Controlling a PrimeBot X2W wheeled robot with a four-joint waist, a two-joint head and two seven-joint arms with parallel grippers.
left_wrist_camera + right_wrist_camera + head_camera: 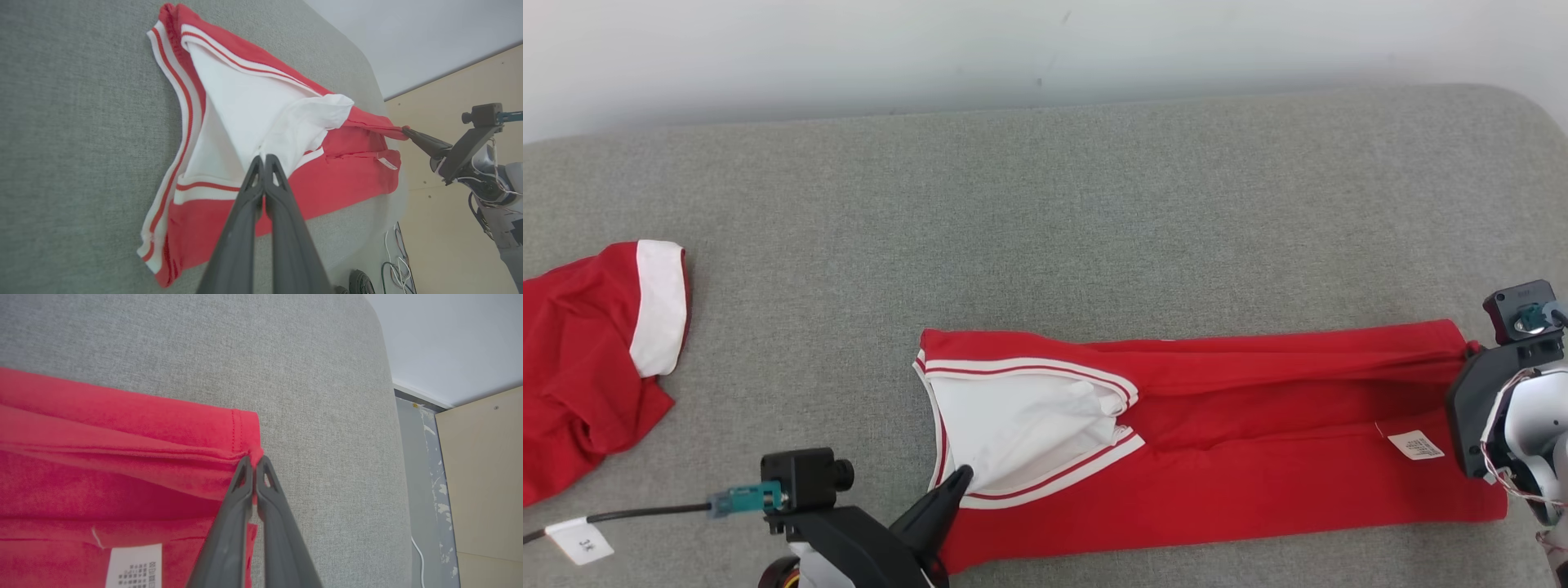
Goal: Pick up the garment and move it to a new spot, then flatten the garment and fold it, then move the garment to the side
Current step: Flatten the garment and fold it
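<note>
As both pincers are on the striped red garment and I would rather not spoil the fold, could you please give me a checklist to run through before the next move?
1. Right pincer shut on the red hem corner of the garment: ok.
2. Left pincer shut where creases in the white lining gather, so it appears pinched: ok.
3. Garment flat: not ok; the lining is bunched and a ridge runs along the far half.
4. Other red garment lies apart, toward the robot's left: ok.
5. Number of layers in each pincer: cannot tell.
</note>
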